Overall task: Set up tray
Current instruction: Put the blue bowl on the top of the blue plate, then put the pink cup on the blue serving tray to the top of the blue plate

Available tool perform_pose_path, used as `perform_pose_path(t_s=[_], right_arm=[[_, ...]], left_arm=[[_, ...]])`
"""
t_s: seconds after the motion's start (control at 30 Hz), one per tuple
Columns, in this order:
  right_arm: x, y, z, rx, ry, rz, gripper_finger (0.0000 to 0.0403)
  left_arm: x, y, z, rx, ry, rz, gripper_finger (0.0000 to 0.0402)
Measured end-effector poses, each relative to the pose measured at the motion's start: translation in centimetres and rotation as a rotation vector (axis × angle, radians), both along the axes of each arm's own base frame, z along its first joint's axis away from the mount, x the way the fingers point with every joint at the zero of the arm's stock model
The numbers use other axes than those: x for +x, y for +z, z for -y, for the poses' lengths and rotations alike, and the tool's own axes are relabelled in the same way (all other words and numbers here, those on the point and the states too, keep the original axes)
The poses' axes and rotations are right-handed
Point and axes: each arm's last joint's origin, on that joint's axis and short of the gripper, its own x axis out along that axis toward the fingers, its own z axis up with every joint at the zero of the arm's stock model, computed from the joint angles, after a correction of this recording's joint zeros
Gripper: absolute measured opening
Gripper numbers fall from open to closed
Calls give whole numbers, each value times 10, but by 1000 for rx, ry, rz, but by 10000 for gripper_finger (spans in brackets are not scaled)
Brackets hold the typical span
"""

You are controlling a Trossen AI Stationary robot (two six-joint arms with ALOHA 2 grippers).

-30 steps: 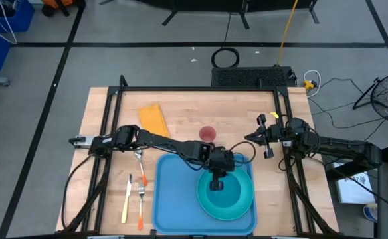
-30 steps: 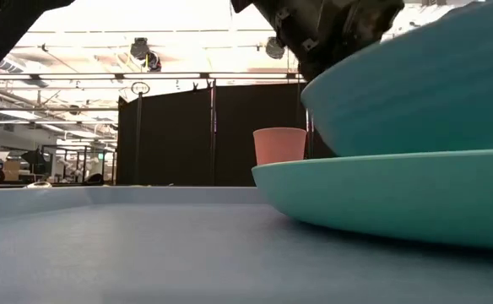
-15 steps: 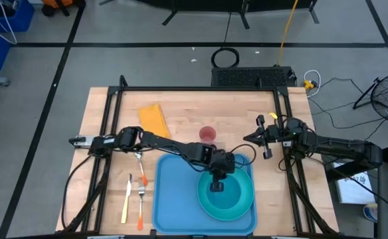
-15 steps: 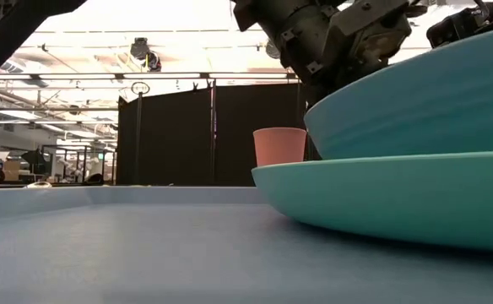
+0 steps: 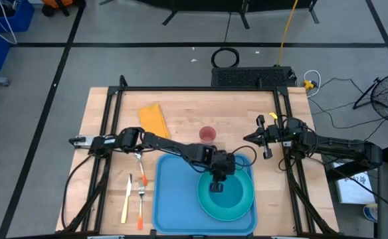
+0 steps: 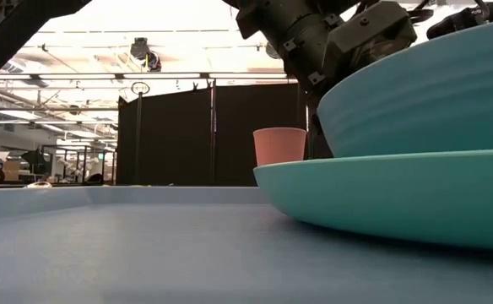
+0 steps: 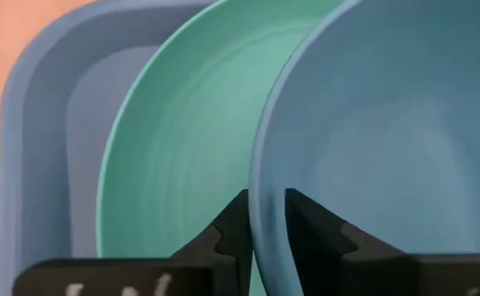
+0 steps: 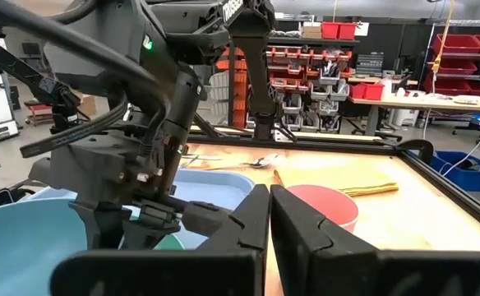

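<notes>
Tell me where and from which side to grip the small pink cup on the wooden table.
Grip the small pink cup by its rim wall from above, one finger inside: it stands upright and open-topped, apart from the blue rectangular plastic tray. The idle right gripper is nearer.

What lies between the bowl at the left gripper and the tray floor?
In the low view, the turquoise plate lies between the bowl at the left gripper and the tray.

L end effector [image 5: 216,186] over bowl [image 5: 222,193], plate [image 5: 243,202], blue tray [image 5: 171,199]
</notes>
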Motion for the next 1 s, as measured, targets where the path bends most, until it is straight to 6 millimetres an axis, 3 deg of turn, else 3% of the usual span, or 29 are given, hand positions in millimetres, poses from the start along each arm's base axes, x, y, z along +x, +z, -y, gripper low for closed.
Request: perform_pose_path(t_s=[0.33, 0.73, 0.87, 1.0], right_arm=[[0, 0, 0, 0, 0, -1, 9], [0, 0, 0, 1, 0, -4, 8], [0, 0, 0, 1, 0, -4, 9], [0, -1, 0, 2, 0, -6, 8]], left_arm=[[0, 1, 1, 27, -46, 17, 90], [2, 3, 2, 81, -57, 54, 209], [3, 19, 2, 109, -81, 83, 230], [2, 56, 2, 157, -109, 78, 242]])
